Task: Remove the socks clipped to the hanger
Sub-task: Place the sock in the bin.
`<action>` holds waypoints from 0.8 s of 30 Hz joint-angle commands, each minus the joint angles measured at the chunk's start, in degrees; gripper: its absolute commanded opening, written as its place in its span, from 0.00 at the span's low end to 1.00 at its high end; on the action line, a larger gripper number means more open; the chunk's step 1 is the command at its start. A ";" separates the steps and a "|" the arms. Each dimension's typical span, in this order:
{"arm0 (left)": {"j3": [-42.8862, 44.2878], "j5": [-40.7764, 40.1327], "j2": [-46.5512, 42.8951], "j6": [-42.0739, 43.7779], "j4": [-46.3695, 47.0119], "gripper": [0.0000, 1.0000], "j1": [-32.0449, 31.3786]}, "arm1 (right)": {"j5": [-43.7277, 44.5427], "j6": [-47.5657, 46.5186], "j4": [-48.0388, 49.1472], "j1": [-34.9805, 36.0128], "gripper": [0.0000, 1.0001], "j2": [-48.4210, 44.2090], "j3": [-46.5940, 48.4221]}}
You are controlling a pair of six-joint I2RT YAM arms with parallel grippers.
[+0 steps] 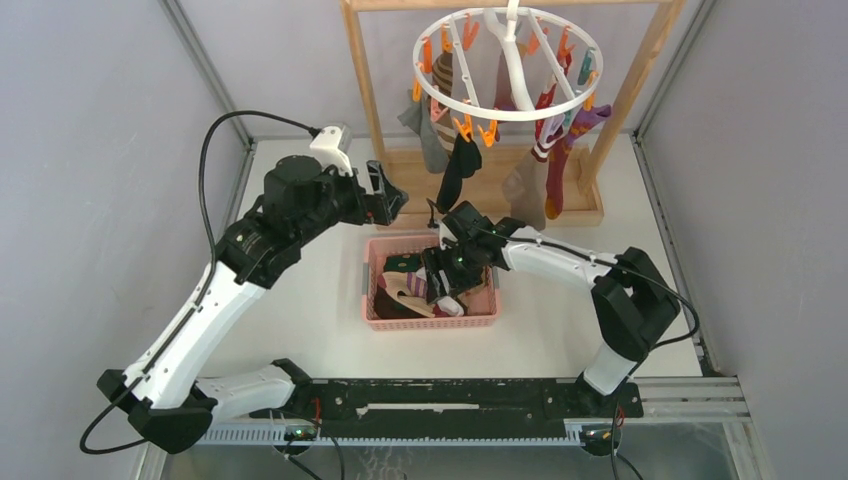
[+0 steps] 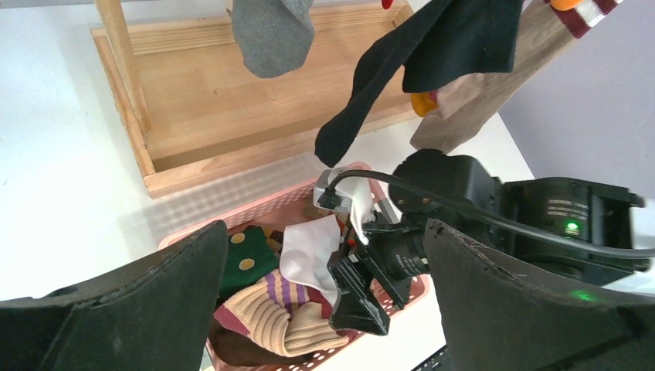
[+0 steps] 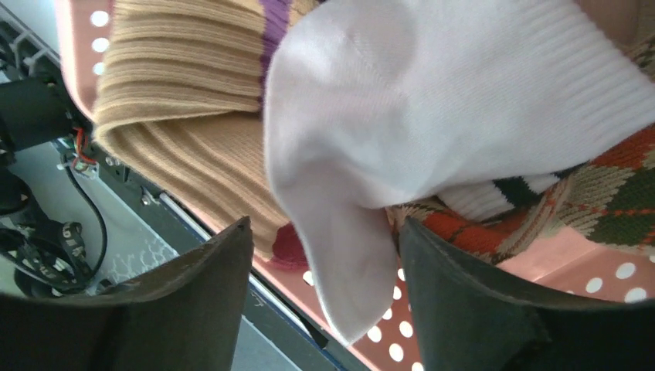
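Right hand (image 3: 324,232), parted around the white sock (image 3: 432,116), could snag it over the basket (image 1: 430,324)'s 6 o'clock rim. Left hand (image 2: 324,228) gapes wide.

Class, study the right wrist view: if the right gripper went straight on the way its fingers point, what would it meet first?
The right gripper would most likely meet the white sock first, lying between its open jaws atop the other socks in the pink basket; depth is unclear.
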 commanded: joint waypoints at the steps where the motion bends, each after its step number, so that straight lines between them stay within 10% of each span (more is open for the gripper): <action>1: 0.26 2.73 0.92 -0.14 1.64 1.00 1.15 | 0.23 -1.34 1.99 0.39 0.86 -5.78 0.53; 4: 1.22 4.66 1.86 0.12 0.90 1.00 1.35 | 0.65 -1.21 2.47 0.33 0.99 -7.84 0.48; 24: 1.76 7.83 4.08 -1.47 1.02 1.00 1.38 | 5.02 -3.94 -2.51 -1.67 1.00 -24.44 6.36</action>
